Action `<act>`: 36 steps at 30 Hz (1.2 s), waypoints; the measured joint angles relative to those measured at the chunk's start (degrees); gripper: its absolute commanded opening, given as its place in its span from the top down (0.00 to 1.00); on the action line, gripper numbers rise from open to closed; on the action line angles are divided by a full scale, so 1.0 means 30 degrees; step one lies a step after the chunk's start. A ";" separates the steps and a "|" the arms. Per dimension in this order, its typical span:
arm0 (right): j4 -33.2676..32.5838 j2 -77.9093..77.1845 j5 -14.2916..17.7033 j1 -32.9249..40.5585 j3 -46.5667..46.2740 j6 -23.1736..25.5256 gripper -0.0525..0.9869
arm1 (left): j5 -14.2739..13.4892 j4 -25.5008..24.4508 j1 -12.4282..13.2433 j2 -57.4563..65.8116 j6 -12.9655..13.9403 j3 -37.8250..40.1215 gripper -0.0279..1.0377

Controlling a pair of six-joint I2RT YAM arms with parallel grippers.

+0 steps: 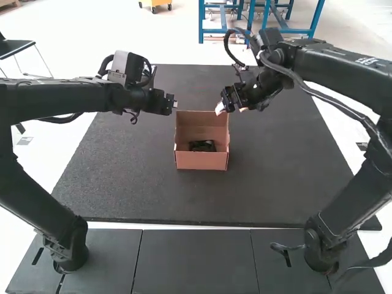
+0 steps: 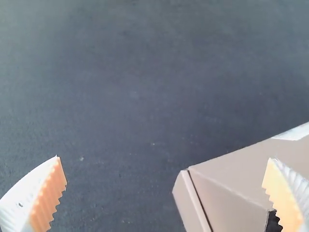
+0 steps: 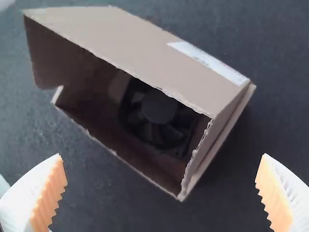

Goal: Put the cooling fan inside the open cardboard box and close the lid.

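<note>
Both arms stretch inward, elbows out. The left gripper and right gripper face one another, near together, fingers spread wide.

The box is made of matt cardboard, the mat is finished rough and grainy, the fan is moulded in black plastic.

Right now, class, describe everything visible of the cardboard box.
The cardboard box is plain brown, with a ragged side flap and a pale label strip on its lid. It stands open on the dark mat, lid raised at the far side. The cooling fan lies inside. The left gripper and right gripper hover open near its lid, not gripping it.
</note>
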 measured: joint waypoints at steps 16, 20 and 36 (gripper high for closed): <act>-0.2543 -0.1166 -0.0058 0.1027 0.2062 0.1078 0.09 | -0.0044 0.0109 -0.0262 0.0641 0.0080 0.0976 0.07; -0.2994 -0.1166 -0.0066 0.1370 0.2871 0.1144 0.10 | 0.0087 -0.0204 -0.0262 0.0940 0.0189 0.1275 0.07; -0.3381 -0.1202 -0.0066 0.1406 0.3096 0.1268 0.10 | 0.1770 -0.3432 -0.0306 0.2288 0.1086 0.2375 0.07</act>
